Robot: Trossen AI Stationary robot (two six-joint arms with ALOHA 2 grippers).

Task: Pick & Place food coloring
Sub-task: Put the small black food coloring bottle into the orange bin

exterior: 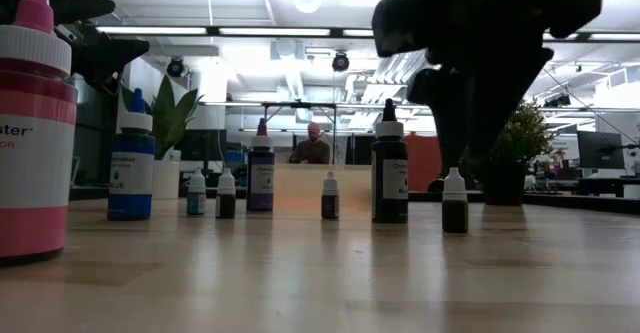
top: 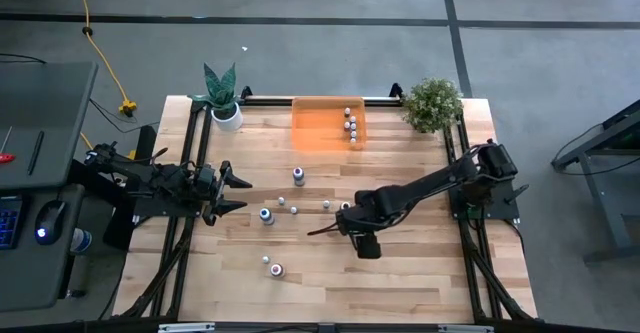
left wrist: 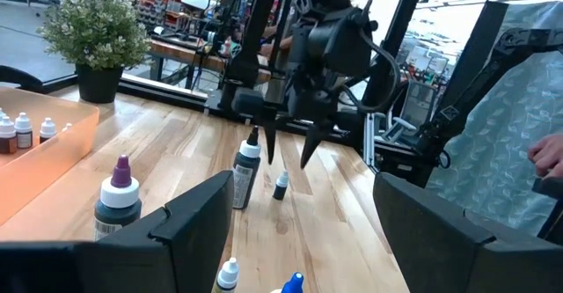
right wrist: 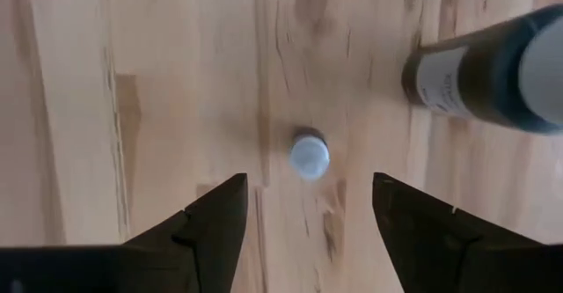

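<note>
Your right gripper (right wrist: 303, 218) hangs half open and empty, right over a small bottle (right wrist: 309, 155) on the counter (top: 420, 273). A few bottles (top: 351, 123) already sit in the orange bin (top: 315, 128). Many more wait near that small bottle.

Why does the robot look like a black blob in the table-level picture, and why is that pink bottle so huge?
Low view: bright ceiling lights behind turn the right arm into a silhouette; the pink bottle stands nearest the lens, so it looms and is cut off by the edge. Right wrist view: the small bottle's cap shows soft-edged between open fingers. High view: even light, faint shadows.
</note>
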